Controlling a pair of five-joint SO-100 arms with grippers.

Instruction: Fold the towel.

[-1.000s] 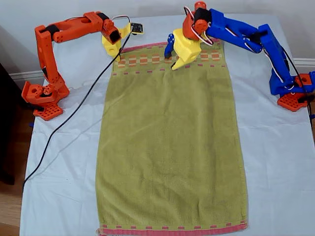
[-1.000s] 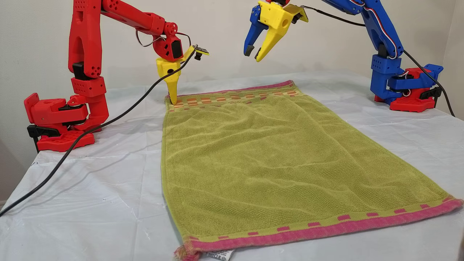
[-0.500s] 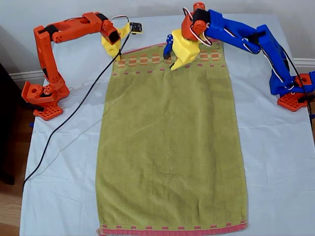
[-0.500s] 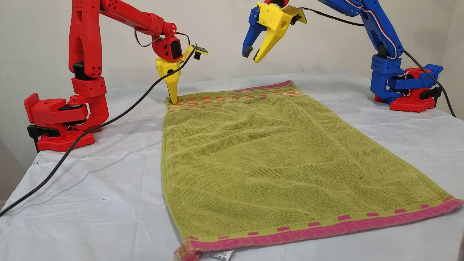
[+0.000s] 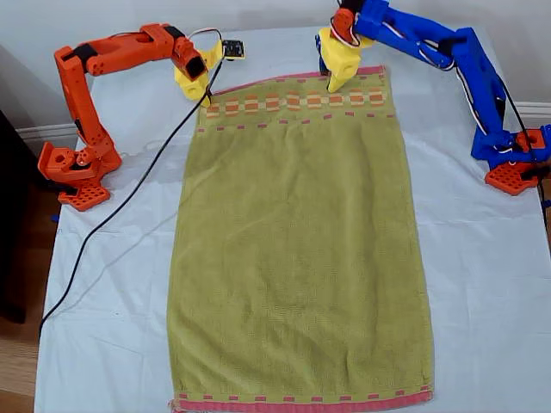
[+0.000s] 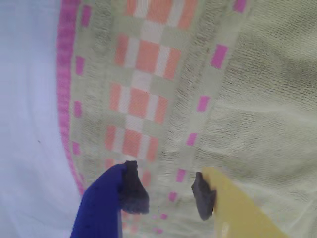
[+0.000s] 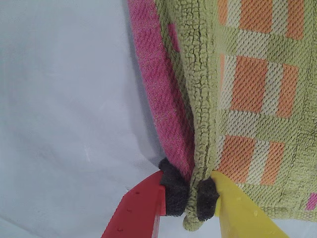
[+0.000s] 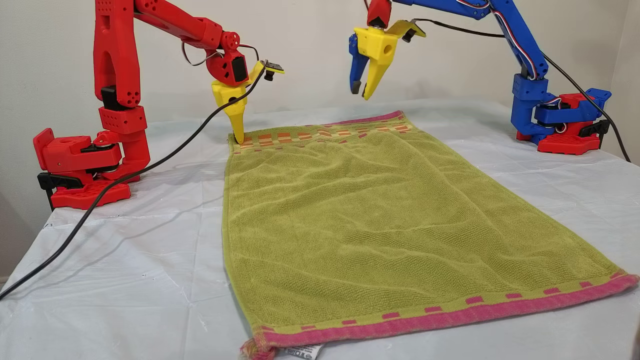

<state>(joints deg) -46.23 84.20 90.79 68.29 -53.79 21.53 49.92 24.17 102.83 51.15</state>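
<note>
Swinging outward along the towel (image 5: 297, 249) hem, your first hand (image 5: 331, 76) now hovers open above it; your second hand (image 7: 188, 196) stays clamped on its corner, so pairing nears.

my first gripper (image 6: 168, 193) hangs with fingers (image 6: 132, 191) parted (dark pads) above the towel (image 6: 198, 99)'s checked band.

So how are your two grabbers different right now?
My second gripper has red and yellow jaws shut on the towel corner, low at the table. My first gripper has blue and yellow jaws open, holding nothing, hanging in the air above the checked band. Both point down over the same end of the towel.
</note>
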